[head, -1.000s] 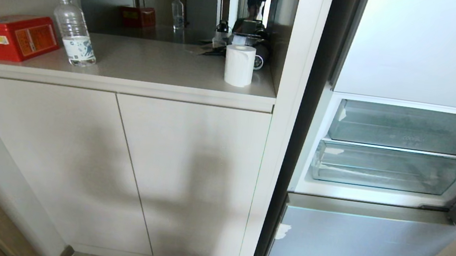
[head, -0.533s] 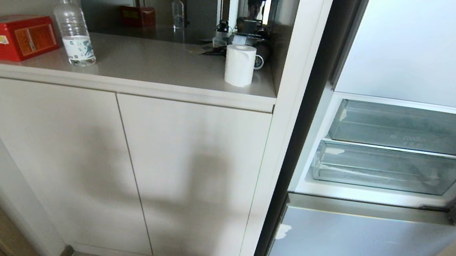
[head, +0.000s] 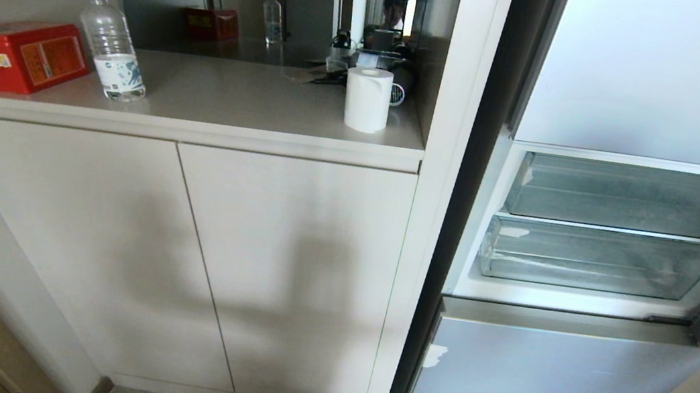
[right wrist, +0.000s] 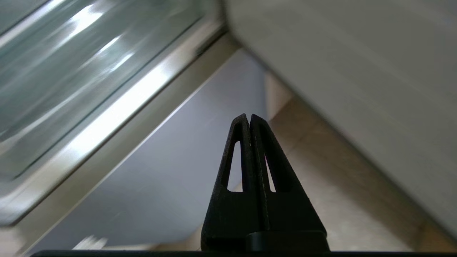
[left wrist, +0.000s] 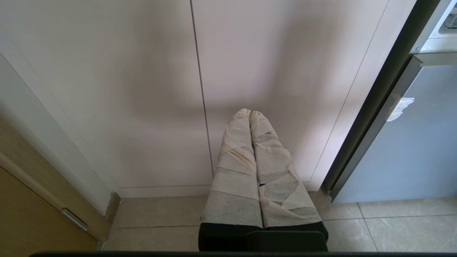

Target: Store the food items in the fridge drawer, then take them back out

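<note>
fridge drawer lower of two clear drawers in open fridge, pushed in, no fruit visible inside | upper drawer likewise | right gripper clenched, holding nothing, near drawer front | left gripper clenched, taped, low facing cabinet

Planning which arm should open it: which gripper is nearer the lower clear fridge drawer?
Right. The right gripper, shut, is just below the lower clear fridge drawer, by the open door. The left gripper, shut, faces the cabinet doors to the fridge's left.
</note>
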